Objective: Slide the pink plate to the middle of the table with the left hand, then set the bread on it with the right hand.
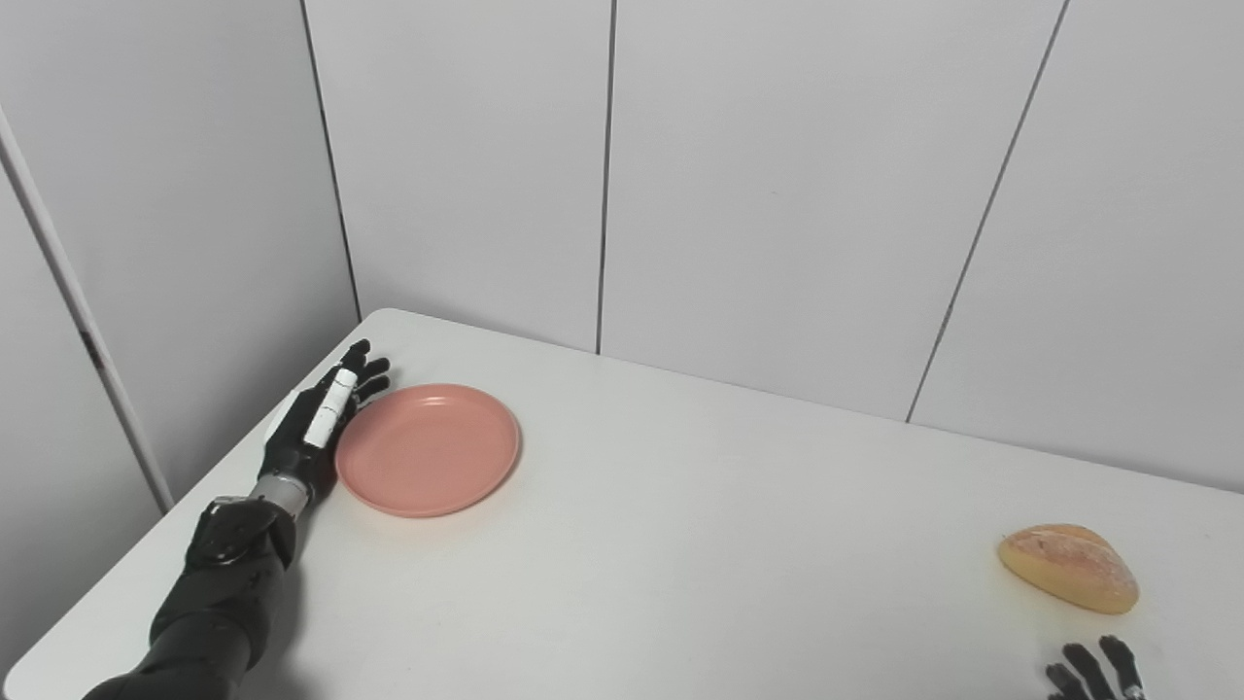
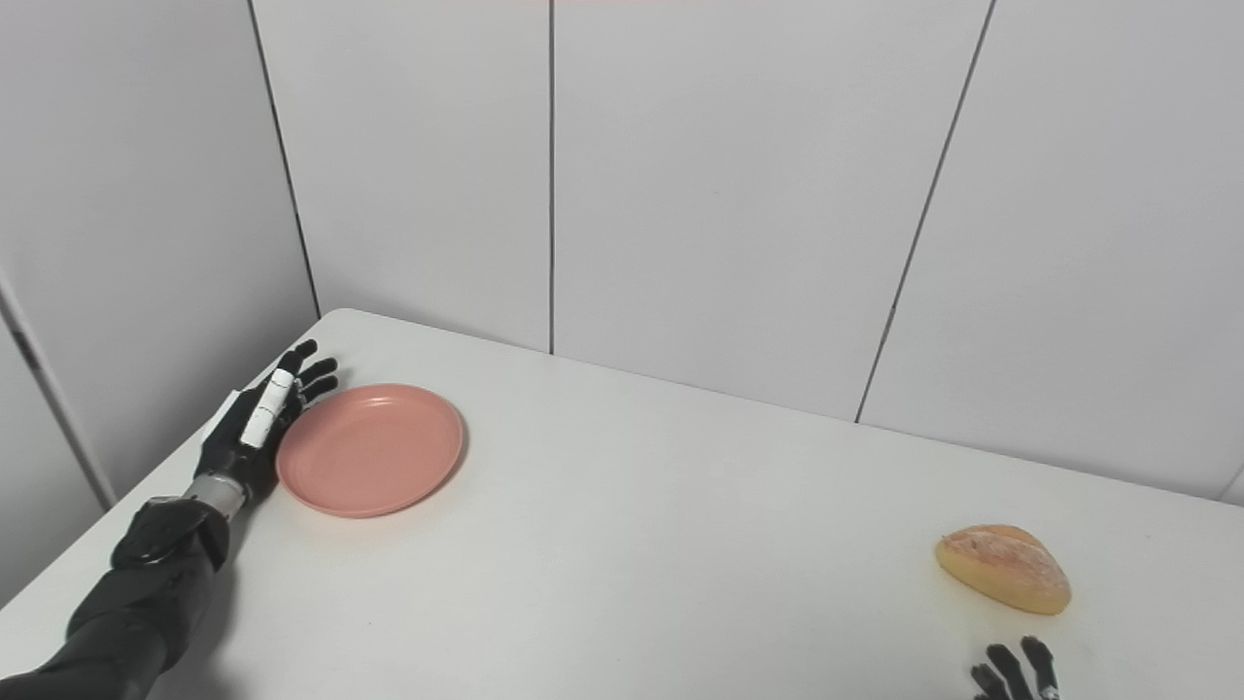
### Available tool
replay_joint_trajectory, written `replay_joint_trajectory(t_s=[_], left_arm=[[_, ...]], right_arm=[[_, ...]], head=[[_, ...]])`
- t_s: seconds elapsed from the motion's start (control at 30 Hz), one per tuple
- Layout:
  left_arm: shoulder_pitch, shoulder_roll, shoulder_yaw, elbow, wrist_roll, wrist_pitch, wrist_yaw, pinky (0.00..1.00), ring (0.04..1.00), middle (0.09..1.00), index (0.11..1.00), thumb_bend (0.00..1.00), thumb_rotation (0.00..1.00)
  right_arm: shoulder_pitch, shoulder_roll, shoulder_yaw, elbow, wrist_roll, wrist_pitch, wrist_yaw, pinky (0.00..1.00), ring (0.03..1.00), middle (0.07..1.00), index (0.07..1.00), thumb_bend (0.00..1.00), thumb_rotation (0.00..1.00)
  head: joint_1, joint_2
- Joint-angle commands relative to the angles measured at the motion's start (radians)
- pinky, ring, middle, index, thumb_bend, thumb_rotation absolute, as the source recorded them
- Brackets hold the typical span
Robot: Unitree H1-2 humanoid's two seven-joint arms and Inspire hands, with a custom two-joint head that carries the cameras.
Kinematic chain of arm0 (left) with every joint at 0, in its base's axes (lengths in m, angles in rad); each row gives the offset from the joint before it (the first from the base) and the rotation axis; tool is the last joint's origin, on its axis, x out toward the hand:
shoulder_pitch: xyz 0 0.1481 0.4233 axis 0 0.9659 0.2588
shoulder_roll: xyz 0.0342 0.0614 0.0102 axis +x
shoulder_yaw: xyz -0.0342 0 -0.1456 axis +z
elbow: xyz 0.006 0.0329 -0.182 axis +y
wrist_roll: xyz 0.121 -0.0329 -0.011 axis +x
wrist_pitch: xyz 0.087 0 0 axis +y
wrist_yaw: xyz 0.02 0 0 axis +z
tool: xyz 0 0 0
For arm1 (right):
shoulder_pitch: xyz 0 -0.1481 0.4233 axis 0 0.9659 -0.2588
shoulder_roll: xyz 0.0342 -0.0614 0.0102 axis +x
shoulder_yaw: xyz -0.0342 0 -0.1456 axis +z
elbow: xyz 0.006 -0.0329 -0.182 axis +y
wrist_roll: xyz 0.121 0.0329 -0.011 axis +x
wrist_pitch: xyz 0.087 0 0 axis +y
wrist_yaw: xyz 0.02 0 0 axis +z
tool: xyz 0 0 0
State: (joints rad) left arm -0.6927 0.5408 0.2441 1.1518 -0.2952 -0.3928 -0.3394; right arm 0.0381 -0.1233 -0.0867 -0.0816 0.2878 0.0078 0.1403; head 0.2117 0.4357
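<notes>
Left hand (image 1: pixel 316 420), fingers extended and holding nothing, stands edge-on against the 9 o'clock rim of the pink plate (image 1: pixel 428 449), a flat-palm pose suited, by judgement, to pushing rather than lifting. The plate lies near the desk's (image 1: pixel 680 544) far-left corner, close against the hand's right side. Open desk surface stretches toward 3 o'clock, leaving an unobstructed sliding path to the middle. The bread roll (image 1: pixel 1069 567) rests well apart at the near right. Right hand (image 1: pixel 1093 674) shows only spread fingertips at the bottom edge, at the roll's 6 o'clock, apparently empty.
</notes>
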Motion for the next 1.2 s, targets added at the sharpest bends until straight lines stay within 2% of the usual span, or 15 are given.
replay_joint_trajectory(t_s=[0.0, 0.17, 0.27, 0.43, 0.7, 0.8, 0.9, 1.0, 1.17], left_arm=[[-0.010, -0.015, -0.015, -0.033, 0.002, 0.029, -0.047, 0.86, 0.921, 0.919, 0.956, 0.99, 0.83], [-0.003, -0.025, -0.019, -0.072, 0.000, 0.054, -0.050, 0.83, 0.902, 0.908, 0.950, 1.00, 0.82], [-0.009, -0.025, -0.023, -0.058, 0.005, 0.051, -0.053, 0.84, 0.894, 0.899, 0.943, 1.00, 0.82], [0.016, -0.039, -0.036, -0.151, 0.020, 0.097, -0.023, 0.84, 0.873, 0.858, 0.929, 1.00, 0.83], [0.036, -0.055, -0.052, -0.222, 0.011, 0.146, -0.025, 0.91, 0.905, 0.881, 0.939, 0.99, 0.83], [0.043, -0.069, -0.058, -0.253, 0.018, 0.154, -0.013, 0.86, 0.879, 0.859, 0.921, 0.95, 0.82], [0.055, -0.082, -0.065, -0.297, 0.024, 0.170, -0.005, 0.86, 0.879, 0.859, 0.920, 0.94, 0.83], [0.065, -0.093, -0.069, -0.328, 0.024, 0.188, -0.002, 0.87, 0.874, 0.856, 0.916, 0.98, 0.81], [0.085, -0.111, -0.078, -0.385, 0.030, 0.221, 0.006, 0.82, 0.863, 0.847, 0.903, 1.00, 0.80]], right_arm=[[0.026, -0.002, 0.008, -0.001, -0.006, 0.061, -0.002, 0.96, 0.930, 0.937, 0.995, 0.77, 1.00], [0.027, 0.003, 0.010, -0.005, -0.003, 0.063, -0.006, 0.96, 0.931, 0.935, 0.992, 0.76, 1.00], [0.028, 0.005, 0.012, -0.013, -0.006, 0.070, -0.011, 0.95, 0.929, 0.936, 0.993, 0.77, 1.00], [0.030, 0.005, 0.019, -0.021, -0.014, 0.073, -0.017, 0.95, 0.930, 0.941, 0.995, 0.78, 1.00], [0.032, 0.005, 0.023, -0.027, -0.016, 0.077, -0.018, 0.94, 0.924, 0.934, 0.995, 0.77, 1.00], [0.032, 0.005, 0.025, -0.027, -0.021, 0.072, -0.019, 0.93, 0.920, 0.935, 0.996, 0.79, 1.00], [0.032, 0.007, 0.025, -0.027, -0.026, 0.072, -0.023, 0.92, 0.916, 0.931, 0.994, 0.79, 1.00], [0.033, 0.006, 0.025, -0.027, -0.026, 0.071, -0.020, 0.93, 0.916, 0.932, 0.995, 0.79, 1.00], [0.033, 0.005, 0.028, -0.026, -0.030, 0.066, -0.019, 0.93, 0.917, 0.929, 0.992, 0.78, 1.00]], head=[[-0.003, 0.000], [-0.008, 0.003], [-0.011, 0.007], [-0.023, 0.011], [-0.029, 0.015], [-0.030, 0.015], [-0.030, 0.016], [-0.032, 0.019], [-0.033, 0.021]])
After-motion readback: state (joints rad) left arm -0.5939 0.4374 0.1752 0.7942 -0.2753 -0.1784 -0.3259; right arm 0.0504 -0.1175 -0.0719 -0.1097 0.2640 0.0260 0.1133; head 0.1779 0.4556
